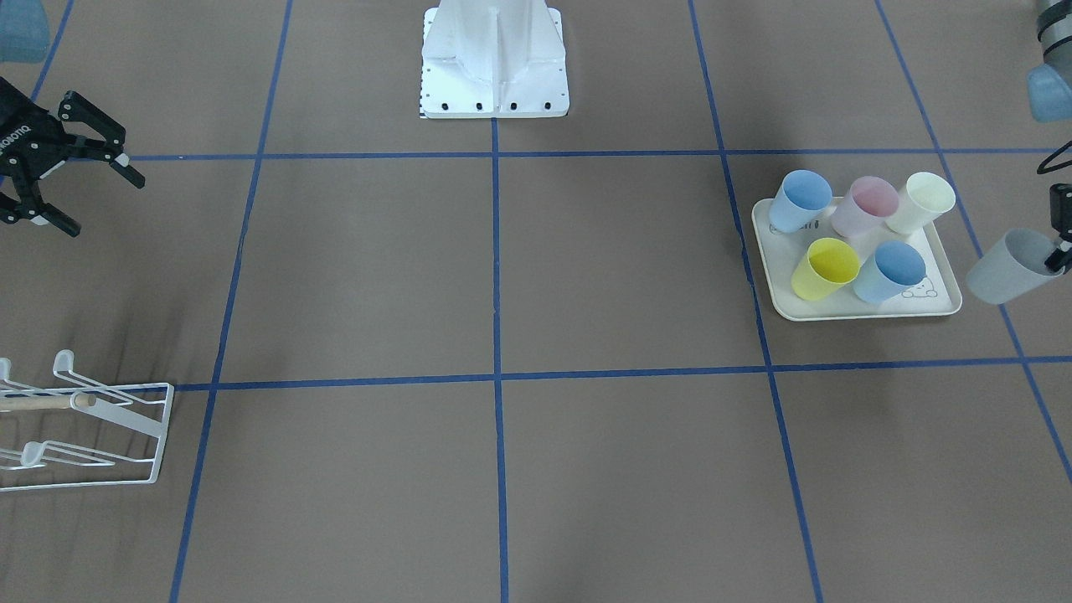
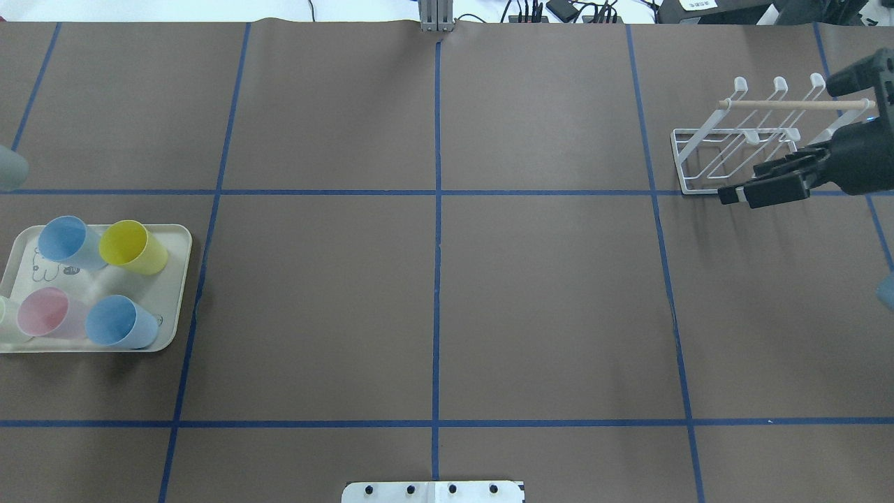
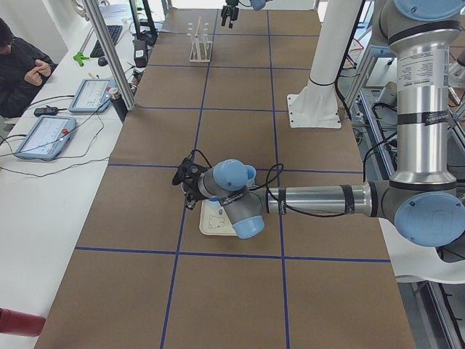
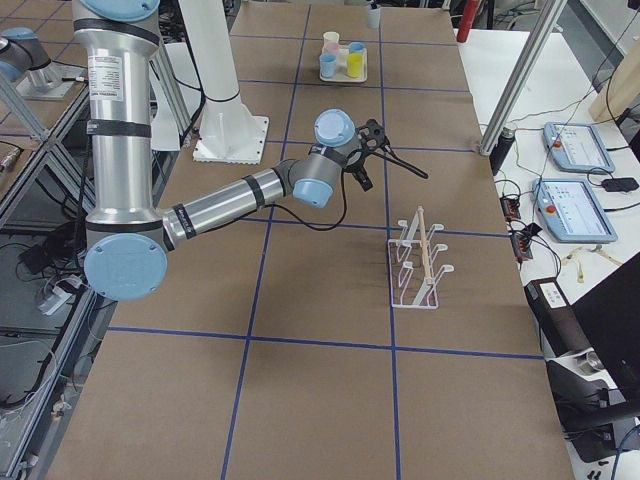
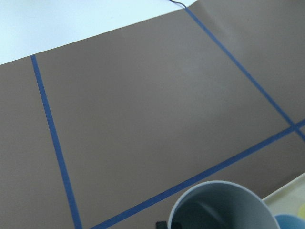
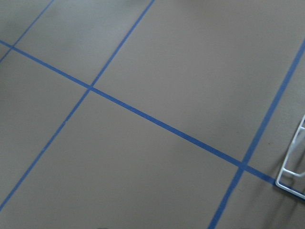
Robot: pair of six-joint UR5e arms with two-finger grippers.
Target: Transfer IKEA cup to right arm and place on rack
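A grey IKEA cup (image 1: 1009,266) hangs tilted above the table just beside the tray, and my left gripper (image 1: 1060,254) is shut on its rim. The left wrist view shows the cup's open mouth (image 5: 220,206) at the bottom edge. Only a sliver of the cup (image 2: 8,168) shows in the overhead view. The right arm's gripper (image 1: 105,203) is open and holds nothing, hovering next to the rack (image 2: 740,147) at the far side of the table. The white wire rack (image 1: 84,419) carries a wooden dowel and no cups.
A cream tray (image 1: 863,314) holds several cups: two blue, one pink, one cream, one yellow (image 1: 825,268). The white robot base (image 1: 494,59) stands mid-table. Blue tape lines grid the brown table. A person sits at a side desk (image 3: 22,65) with tablets.
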